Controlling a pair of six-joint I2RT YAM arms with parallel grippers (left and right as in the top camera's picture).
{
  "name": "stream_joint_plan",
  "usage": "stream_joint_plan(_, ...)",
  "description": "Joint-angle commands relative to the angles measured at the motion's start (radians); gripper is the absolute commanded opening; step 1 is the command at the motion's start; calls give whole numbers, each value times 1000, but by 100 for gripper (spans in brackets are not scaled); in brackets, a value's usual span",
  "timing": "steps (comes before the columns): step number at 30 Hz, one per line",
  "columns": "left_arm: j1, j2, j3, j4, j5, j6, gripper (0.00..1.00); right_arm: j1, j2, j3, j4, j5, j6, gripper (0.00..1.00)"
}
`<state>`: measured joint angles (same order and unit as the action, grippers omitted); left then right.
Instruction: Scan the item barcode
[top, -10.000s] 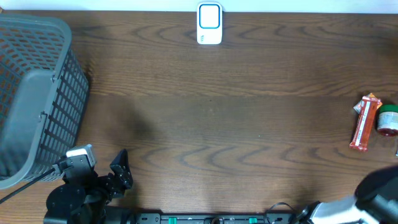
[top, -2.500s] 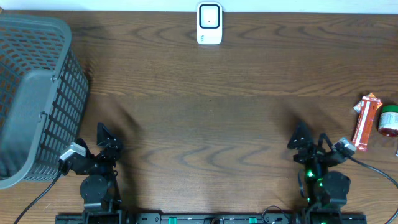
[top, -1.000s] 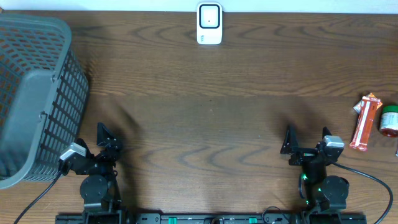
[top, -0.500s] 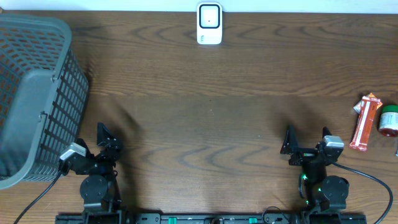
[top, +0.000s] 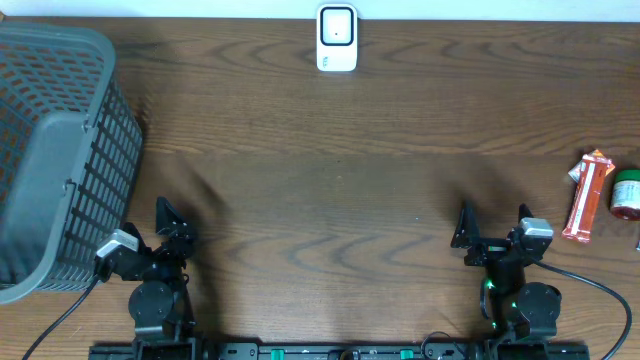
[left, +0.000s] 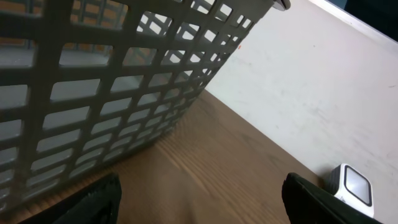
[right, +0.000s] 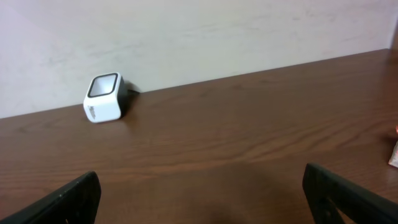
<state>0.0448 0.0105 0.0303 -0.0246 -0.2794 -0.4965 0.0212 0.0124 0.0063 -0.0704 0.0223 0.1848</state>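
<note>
The white barcode scanner (top: 337, 38) stands at the table's far edge, centre; it also shows in the left wrist view (left: 351, 186) and the right wrist view (right: 104, 98). Several items lie at the right edge, among them an orange snack bar (top: 587, 196), another packet under it and a small green-lidded jar (top: 624, 194). My left gripper (top: 172, 226) sits near the front left, open and empty (left: 208, 205). My right gripper (top: 490, 228) sits near the front right, open and empty (right: 202, 199), well left of the items.
A large grey mesh basket (top: 55, 150) fills the left side, close beside the left gripper, and looms in the left wrist view (left: 93, 81). A pale wall runs behind the table's far edge.
Nothing has moved over the last second. Before that, the right gripper swung back from reaching out to the right to facing straight ahead, and both grippers came down.
</note>
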Motion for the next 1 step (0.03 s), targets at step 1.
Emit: stream_joint_plan(1,5,-6,-26,-22,-18,17,84,10,-7,-1,-5,-1,-14,99)
